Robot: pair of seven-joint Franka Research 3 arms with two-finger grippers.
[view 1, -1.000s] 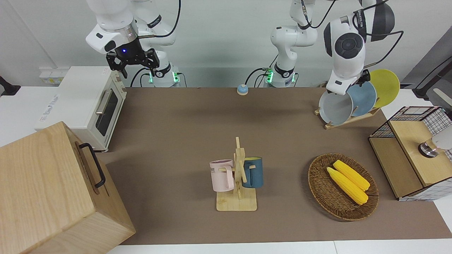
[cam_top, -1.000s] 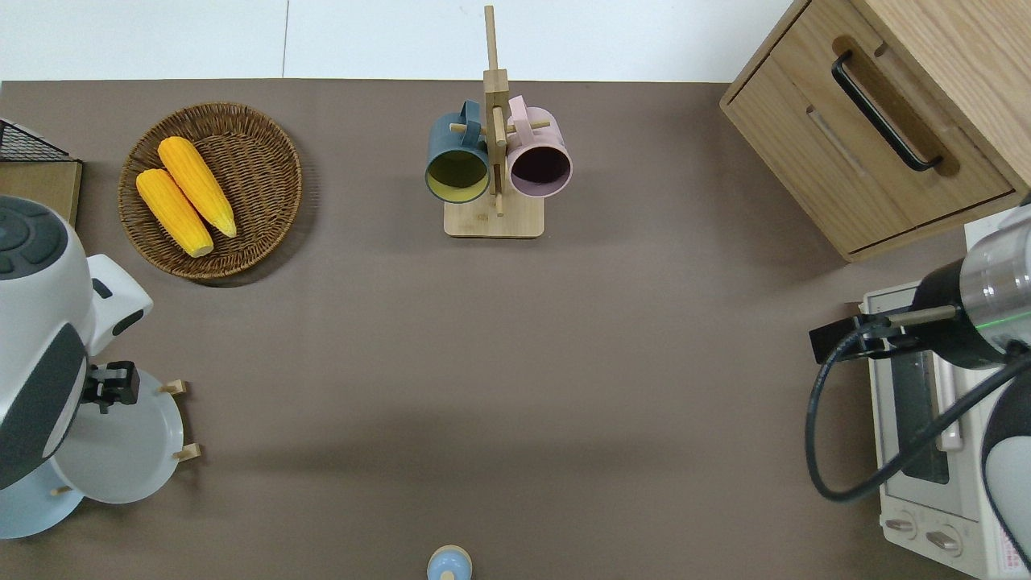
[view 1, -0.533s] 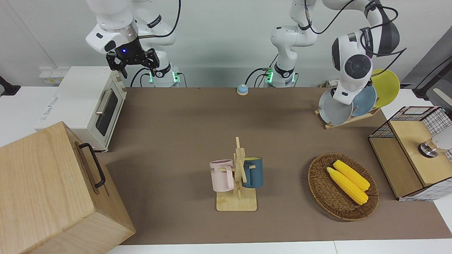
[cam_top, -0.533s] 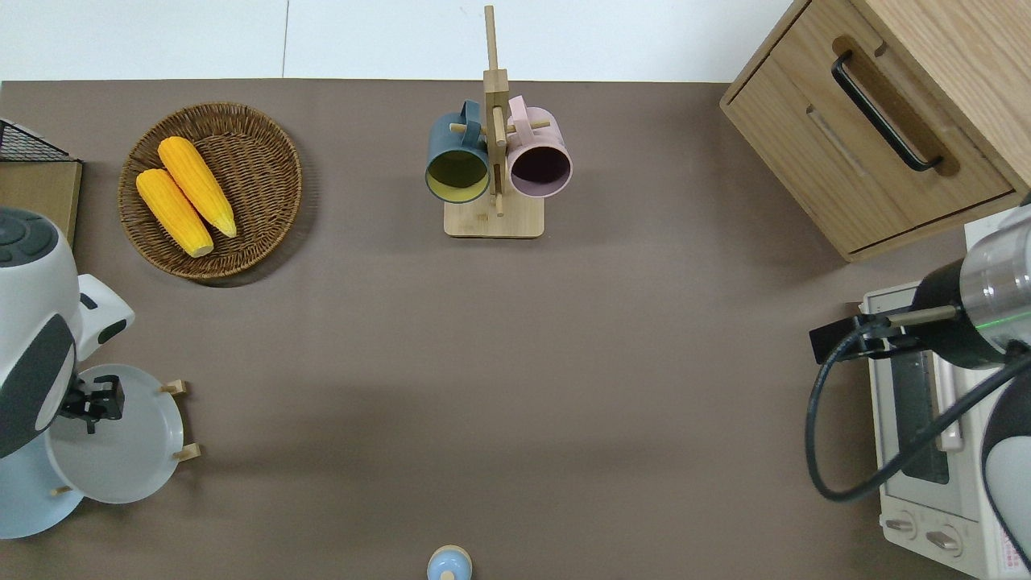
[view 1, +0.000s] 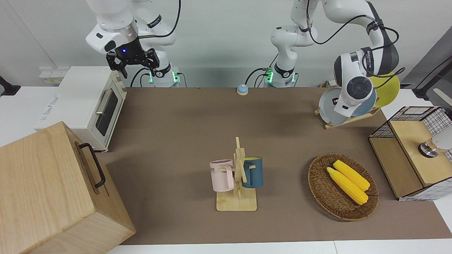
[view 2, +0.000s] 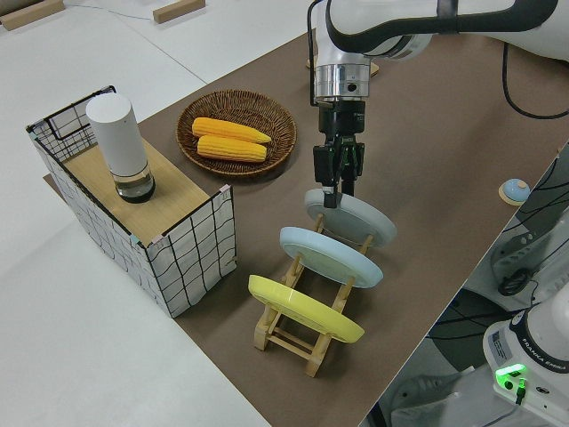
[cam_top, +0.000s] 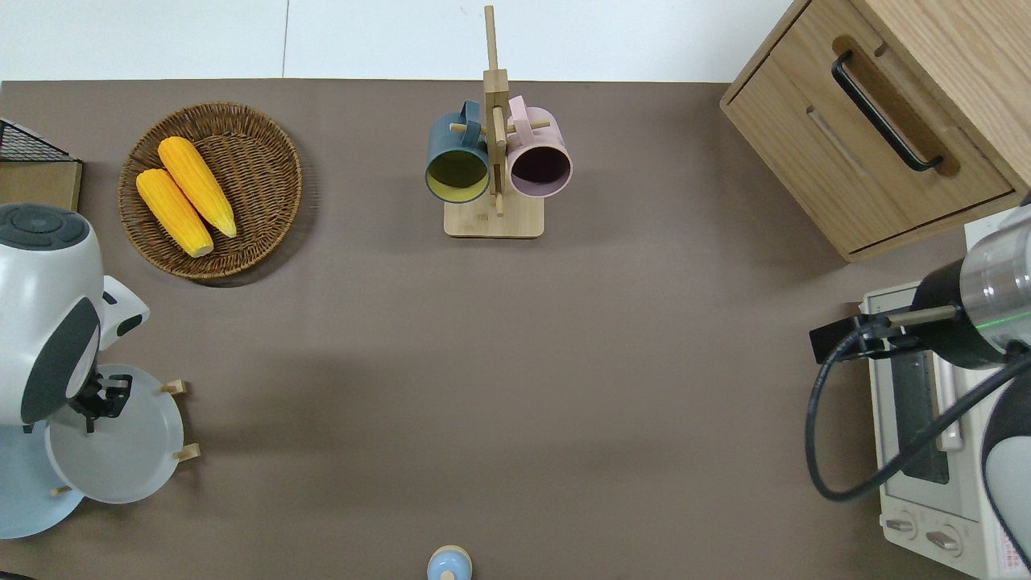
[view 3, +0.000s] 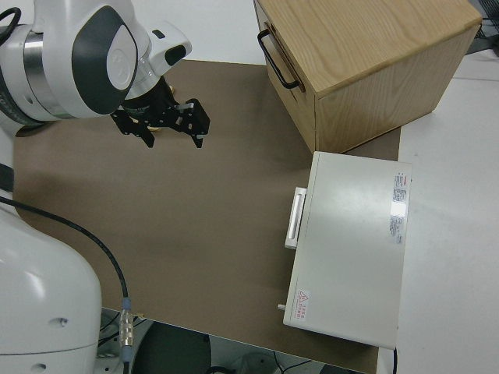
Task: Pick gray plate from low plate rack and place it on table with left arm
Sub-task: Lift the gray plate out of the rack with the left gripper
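The gray plate (view 2: 360, 222) leans in the slot of the low plate rack (view 2: 293, 334) that is farthest from the left arm's end of the table (view 1: 176, 123); it also shows in the overhead view (cam_top: 129, 451) and the front view (view 1: 328, 106). My left gripper (view 2: 338, 197) points down at a slant and is open, with its fingertips at the plate's upper rim; it also shows in the overhead view (cam_top: 101, 397). In the front view the wrist hides it. The right arm is parked, and its gripper (view 3: 171, 139) is open and empty.
A blue plate (view 2: 329, 255) and a yellow plate (view 2: 302, 310) fill the other rack slots. A wicker basket of corn (view 1: 342, 187), a mug stand (view 1: 237, 187), a wire-sided box (view 1: 413, 151), a toaster oven (view 1: 84, 102) and a wooden cabinet (view 1: 46, 190) stand on the table.
My left arm has turned its wrist a little and lowered the gripper onto the gray plate's upper rim. The plate stays in the rack. The right arm has not moved.
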